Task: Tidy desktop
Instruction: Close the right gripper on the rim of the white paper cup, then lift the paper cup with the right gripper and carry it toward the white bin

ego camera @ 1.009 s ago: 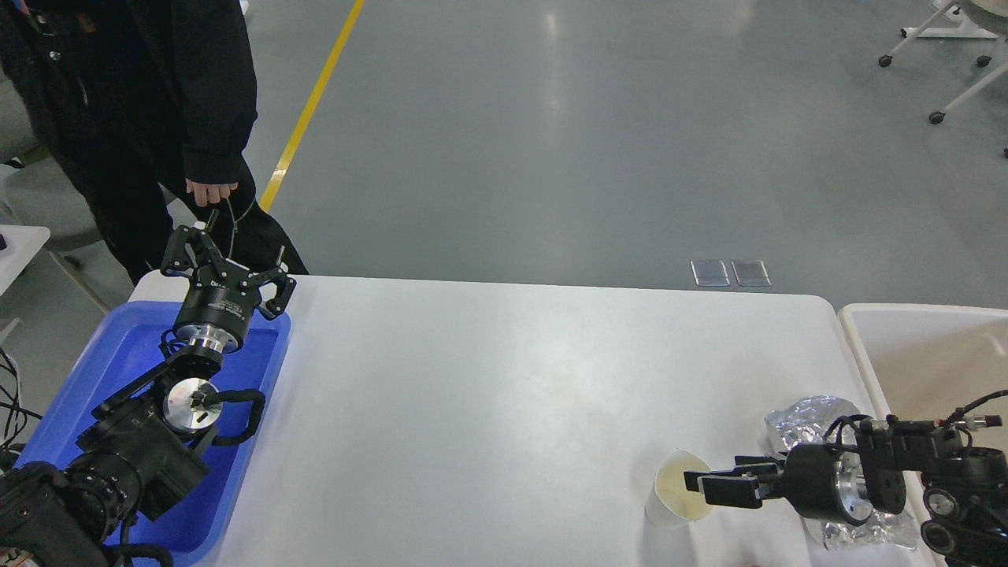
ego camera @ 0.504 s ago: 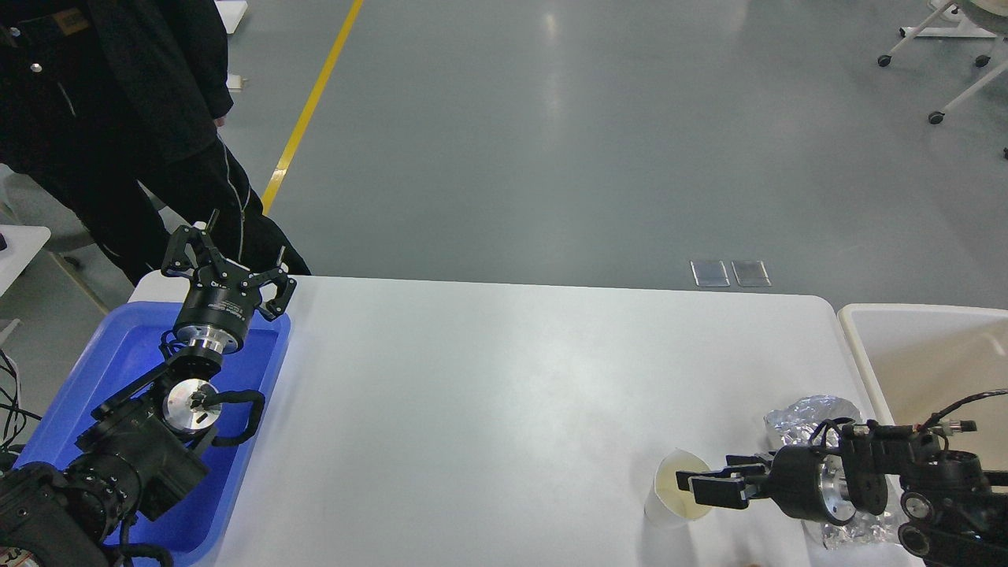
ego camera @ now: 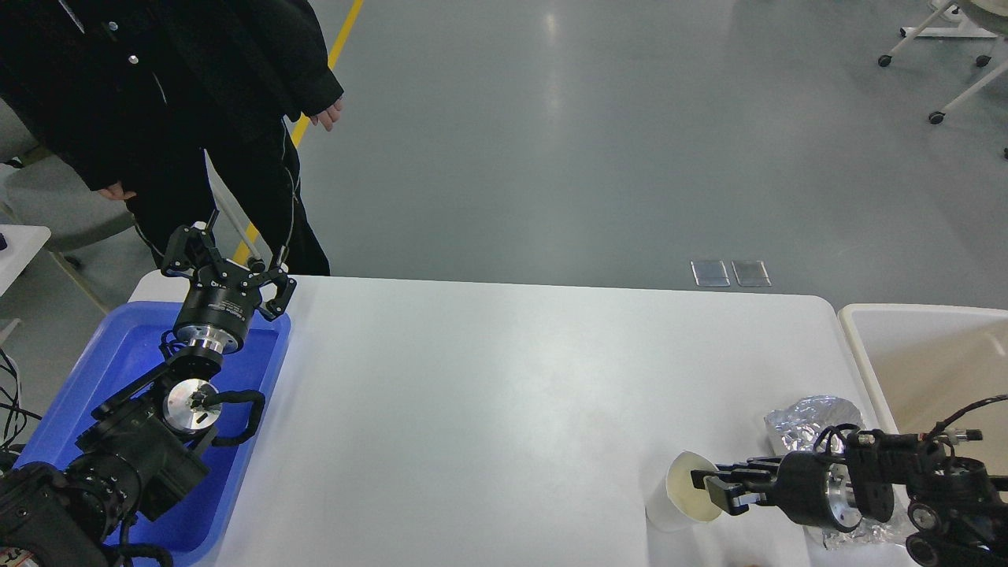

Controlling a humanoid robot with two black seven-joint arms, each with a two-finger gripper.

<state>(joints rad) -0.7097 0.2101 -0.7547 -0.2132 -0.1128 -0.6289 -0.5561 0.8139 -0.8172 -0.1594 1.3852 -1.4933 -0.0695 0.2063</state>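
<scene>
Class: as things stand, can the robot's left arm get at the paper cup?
Probably not. The left gripper hangs open over the blue tray, while the cup sits at the desktop's far right, at the right gripper.

No legible txt, labels, brands or nos. anywhere in view.

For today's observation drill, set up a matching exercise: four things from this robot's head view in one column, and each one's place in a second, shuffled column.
Things:
1. paper cup
2. crumpled foil
3. blue tray
4. beige bin

Places:
A. beside the desktop's right edge
B. on the desktop, behind the right gripper
C. under the left arm, on the desktop's left end
D. tilted on the desktop, its rim at the right gripper's fingertips

Pairs: 1-D, 2-B, 3-C, 4-A
</scene>
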